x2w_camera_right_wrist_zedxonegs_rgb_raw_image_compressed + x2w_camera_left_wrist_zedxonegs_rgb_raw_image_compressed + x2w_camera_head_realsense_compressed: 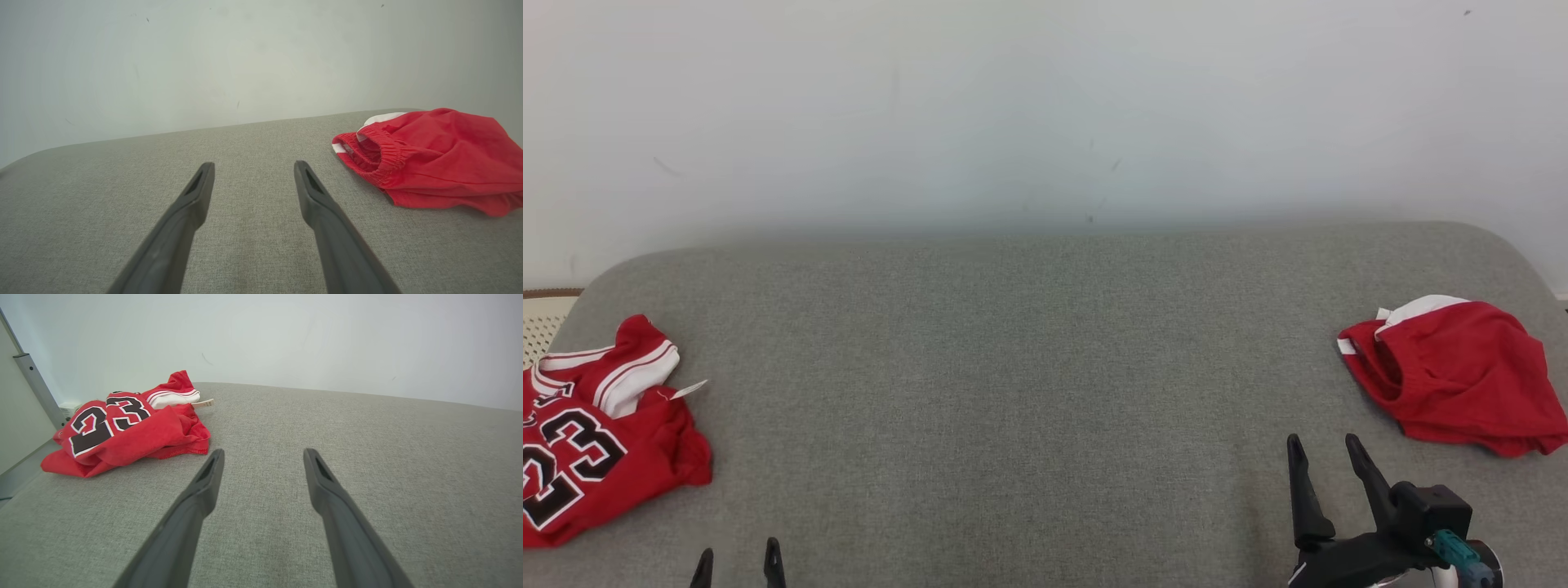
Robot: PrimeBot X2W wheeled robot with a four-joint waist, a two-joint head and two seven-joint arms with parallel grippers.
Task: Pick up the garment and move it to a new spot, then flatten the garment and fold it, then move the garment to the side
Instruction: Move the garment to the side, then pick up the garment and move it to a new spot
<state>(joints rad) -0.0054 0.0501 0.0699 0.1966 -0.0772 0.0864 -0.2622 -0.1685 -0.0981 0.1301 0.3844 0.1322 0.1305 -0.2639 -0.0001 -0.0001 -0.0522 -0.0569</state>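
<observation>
The garment (pixel 592 433) is a red jersey with black white-edged "23" numbers and a white striped sleeve. It lies crumpled at the left edge of the grey padded surface (pixel 1013 392). In the left wrist view the garment (pixel 122 428) sits ahead and to the left of my fingers. My left gripper (pixel 737 563) stands open at the near edge, to the right of the garment, holding nothing; it also shows as the left gripper (pixel 263 455). My right gripper (pixel 1325 445) is open and empty at the lower right, and appears as the right gripper (pixel 253 167).
A second red piece with an elastic waistband, red shorts (pixel 1462 376), lies bunched at the right edge, also seen as red shorts (pixel 437 155). A pale wall (pixel 1045 106) rises behind the surface. A grey post (pixel 36 390) stands beyond the left end.
</observation>
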